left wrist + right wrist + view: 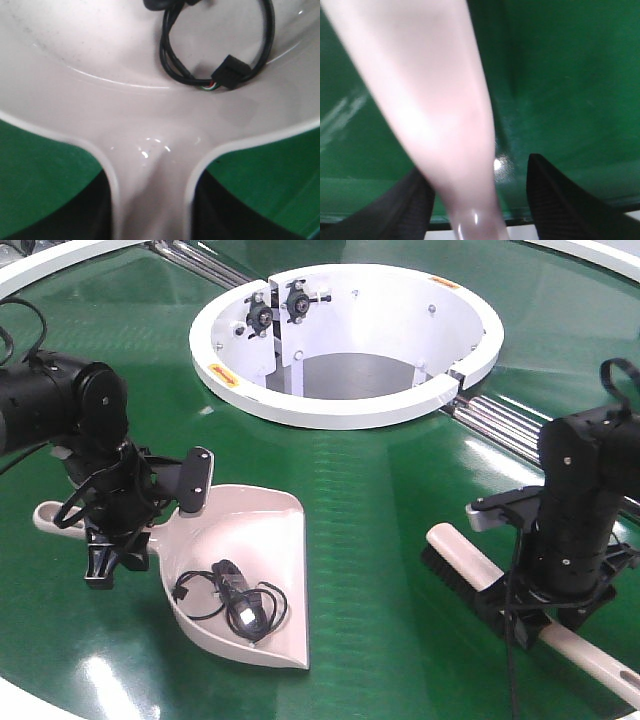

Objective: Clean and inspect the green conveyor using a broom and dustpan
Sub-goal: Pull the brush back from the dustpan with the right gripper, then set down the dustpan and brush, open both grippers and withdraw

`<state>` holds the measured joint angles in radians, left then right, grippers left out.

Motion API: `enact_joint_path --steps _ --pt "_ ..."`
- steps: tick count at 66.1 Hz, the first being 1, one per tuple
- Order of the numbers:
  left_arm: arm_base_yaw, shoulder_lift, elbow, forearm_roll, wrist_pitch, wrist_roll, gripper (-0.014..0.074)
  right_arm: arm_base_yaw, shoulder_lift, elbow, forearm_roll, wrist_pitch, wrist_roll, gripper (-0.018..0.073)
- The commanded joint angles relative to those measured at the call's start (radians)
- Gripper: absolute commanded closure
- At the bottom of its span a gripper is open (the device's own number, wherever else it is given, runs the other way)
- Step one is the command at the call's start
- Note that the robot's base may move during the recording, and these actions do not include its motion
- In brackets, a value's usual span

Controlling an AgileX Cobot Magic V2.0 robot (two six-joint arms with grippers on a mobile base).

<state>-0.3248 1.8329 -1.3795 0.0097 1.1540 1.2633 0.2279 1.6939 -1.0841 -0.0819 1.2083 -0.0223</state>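
Observation:
The pale pink-beige dustpan point(262, 540) lies on the green conveyor point(380, 500) at the left, with a black cable point(235, 600) coiled in its scoop. My left gripper point(110, 558) is open around the dustpan's handle; in the left wrist view the handle point(152, 200) runs between both dark fingers point(70, 215). The broom point(462, 550) lies on the belt at the right, black bristles down. My right gripper point(545, 615) straddles its handle point(445, 110), open: the left finger point(405, 210) is against the handle and the right finger point(565, 205) stands apart.
The white ring-shaped hub point(340, 410) sits at the belt's centre behind both arms. Metal rollers point(500, 420) show to its right. The conveyor's white outer rim point(60, 265) curves along the far left. The cable's connector point(227, 75) shows in the scoop.

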Motion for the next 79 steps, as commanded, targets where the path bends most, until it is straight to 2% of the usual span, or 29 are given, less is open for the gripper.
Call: enact_joint_path --steps 1,14,23,34,46,52,63,73,79 --pt "-0.01 -0.047 -0.027 -0.045 0.011 -0.038 0.0274 -0.004 -0.075 -0.021 -0.029 -0.004 -0.001 0.0156" --pt "-0.01 -0.054 -0.027 -0.039 0.009 -0.108 0.0118 -0.004 -0.135 -0.021 -0.029 -0.018 -0.001 0.0156" --pt "-0.01 -0.081 -0.027 -0.039 0.013 -0.115 0.0056 -0.004 -0.181 -0.021 -0.03 -0.023 -0.002 0.0156" --pt "-0.01 -0.149 -0.027 -0.049 0.049 -0.115 0.0048 -0.002 -0.26 -0.021 -0.029 -0.083 -0.003 0.0156" --pt "-0.01 -0.248 -0.027 -0.059 0.071 -0.13 0.0059 -0.002 -0.363 -0.021 -0.029 -0.235 -0.002 0.0156" --pt "-0.01 -0.309 -0.027 -0.059 0.058 -0.19 0.0063 -0.002 -0.416 -0.021 -0.028 -0.322 -0.002 0.0156" --pt "-0.01 -0.408 -0.027 -0.059 0.018 -0.375 0.0063 -0.002 -0.524 -0.021 0.006 -0.441 -0.003 0.0156" --pt "-0.01 -0.505 -0.027 -0.063 -0.053 -0.455 0.0063 -0.002 -0.643 -0.021 0.031 -0.475 -0.009 0.0156" --pt "-0.01 -0.575 -0.027 -0.067 -0.085 -0.596 0.0063 -0.002 -0.729 -0.021 0.043 -0.482 -0.008 0.0156"
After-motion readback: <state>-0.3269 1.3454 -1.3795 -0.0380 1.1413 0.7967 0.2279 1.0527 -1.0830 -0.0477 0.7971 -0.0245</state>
